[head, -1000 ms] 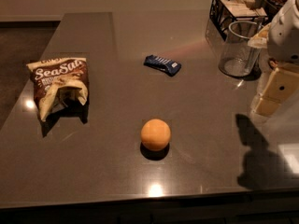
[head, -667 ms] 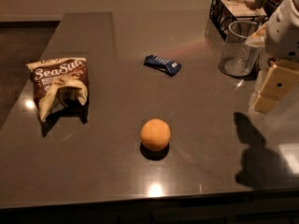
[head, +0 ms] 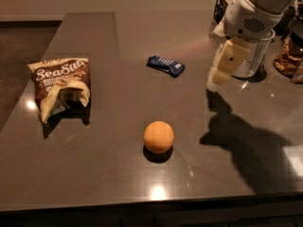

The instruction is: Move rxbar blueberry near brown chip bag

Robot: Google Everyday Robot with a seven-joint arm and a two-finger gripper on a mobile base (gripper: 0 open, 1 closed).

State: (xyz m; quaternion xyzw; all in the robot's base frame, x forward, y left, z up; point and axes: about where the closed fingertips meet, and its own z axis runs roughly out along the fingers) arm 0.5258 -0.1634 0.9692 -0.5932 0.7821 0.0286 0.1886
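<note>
Cream-coloured, our gripper (head: 220, 74) hangs over the right of the table (head: 94, 169), holding nothing we can see; it is fully open. To its left lies the rxbar blueberry (head: 165, 65), long axis roughly left-right; the brown chip bag (head: 60, 85) sits well beyond, leftward.

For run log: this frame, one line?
dark blue wrapped bar: untouched | brown foil chip bag: far left | gripper: hovering right of bar

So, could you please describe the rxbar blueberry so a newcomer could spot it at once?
On the dark table, look beyond the orange ball. The rxbar blueberry lies flat, left of the gripper hanging at the right. It alone is small, dark blue, white-striped.
</note>
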